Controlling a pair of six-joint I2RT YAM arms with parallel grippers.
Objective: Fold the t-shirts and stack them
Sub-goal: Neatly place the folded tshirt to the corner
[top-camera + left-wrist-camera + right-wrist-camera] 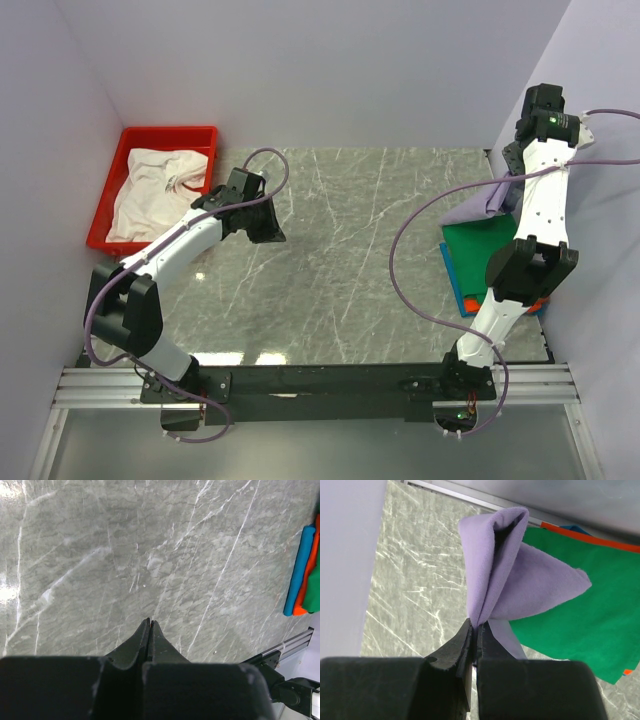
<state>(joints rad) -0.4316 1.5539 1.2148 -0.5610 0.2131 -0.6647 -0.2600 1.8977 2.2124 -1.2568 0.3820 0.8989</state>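
Note:
My right gripper (477,626) is shut on the folded lavender t-shirt (505,575), which hangs over the stack at the table's right side. The lavender shirt (482,203) drapes beside the right arm. The stack has a green t-shirt (478,258) on top, over orange (592,536) and blue (455,290) ones; it also shows in the left wrist view (304,575). A white t-shirt (150,190) lies crumpled in the red tray (170,134). My left gripper (150,622) is shut and empty, above bare marble; it shows near the tray in the top view (262,222).
The grey marble table (350,260) lies between the arms. Pale walls close the left, back and right sides. A metal rail (300,385) with the arm bases runs along the near edge.

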